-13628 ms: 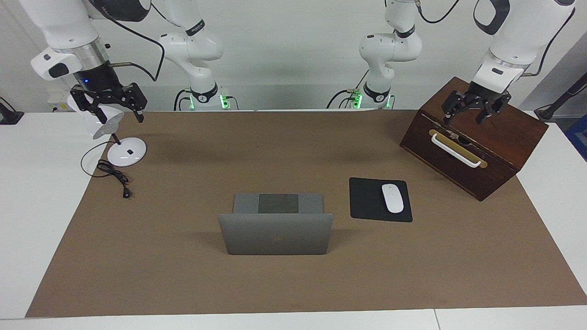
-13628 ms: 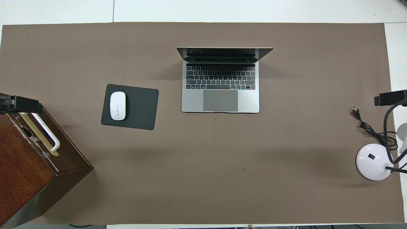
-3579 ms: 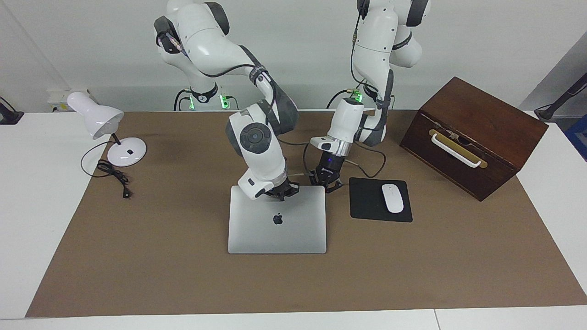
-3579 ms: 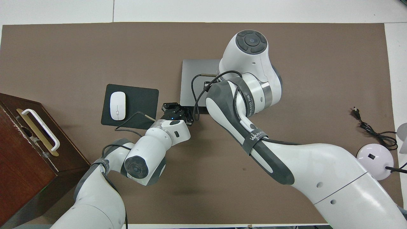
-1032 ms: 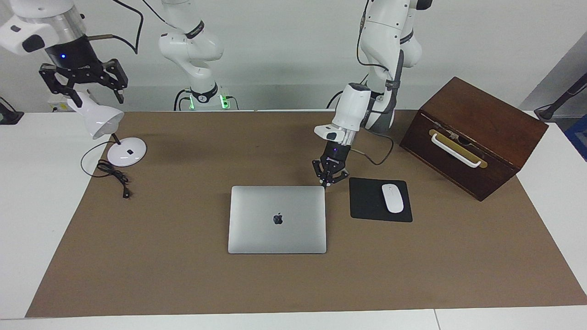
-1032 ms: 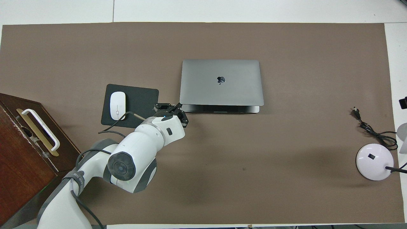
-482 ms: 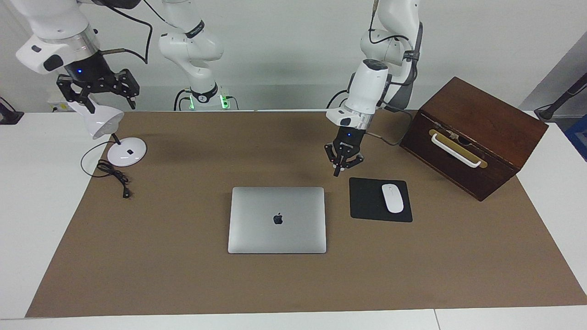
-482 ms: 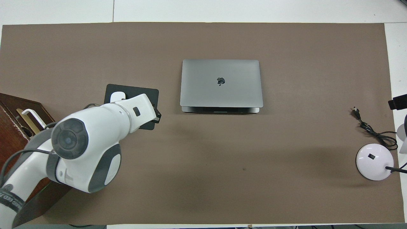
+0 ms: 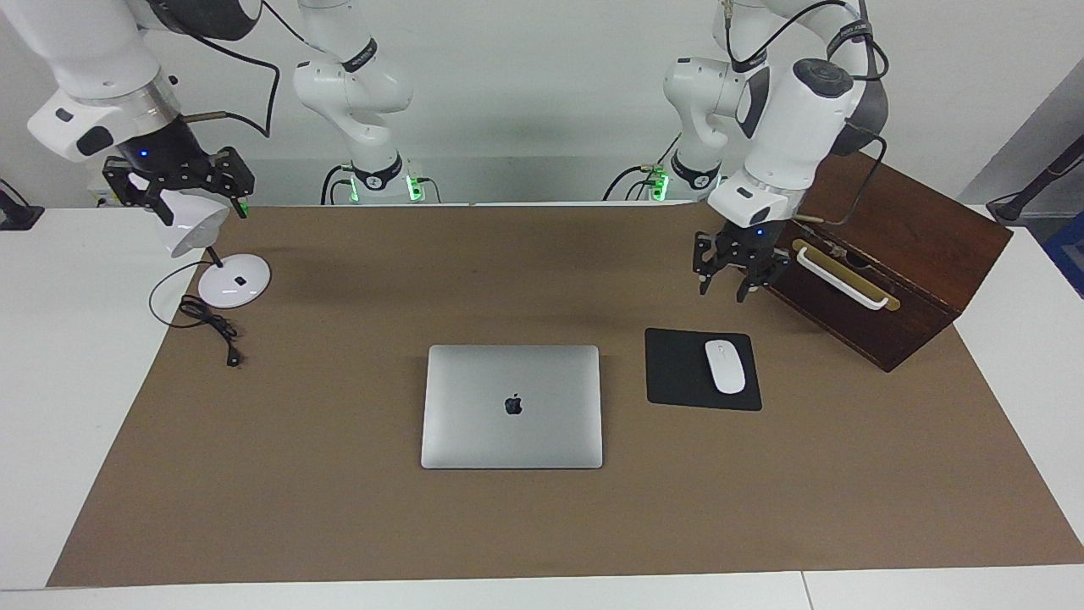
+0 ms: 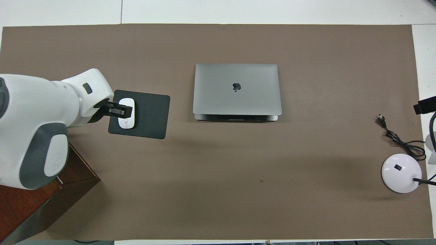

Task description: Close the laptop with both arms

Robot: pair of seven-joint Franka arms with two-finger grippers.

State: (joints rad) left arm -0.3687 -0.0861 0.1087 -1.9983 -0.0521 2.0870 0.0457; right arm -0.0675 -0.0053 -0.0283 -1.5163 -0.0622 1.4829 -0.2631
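1. Laptop (image 9: 511, 405) lies flat and shut on the brown mat (image 9: 339, 508), with its dark apple logo facing up.
2. It sits near the middle of the surface (image 9: 51, 381), just beside the black mouse pad (image 9: 677, 373).
3. White mouse (image 9: 725, 366) rests on the mouse pad, toward the left arm's end.
4. Left gripper (image 9: 735, 269) hangs in the air over the mat, close to the front of the brown wooden box (image 9: 915, 237). Its jaws are spread open and hold nothing.
5. Seen from above, the left gripper (image 10: 117, 110) covers part of the mouse, but the facing view shows it is up high and not touching.
6. Right gripper (image 9: 179, 180) is up over the white desk lamp (image 9: 222, 280) at the right arm's end. Its jaws are spread wide and hold nothing.
7. Black cord (image 9: 207, 322) lies curled on the mat beside the lamp's round base.
8. Both grippers are well apart from the laptop.
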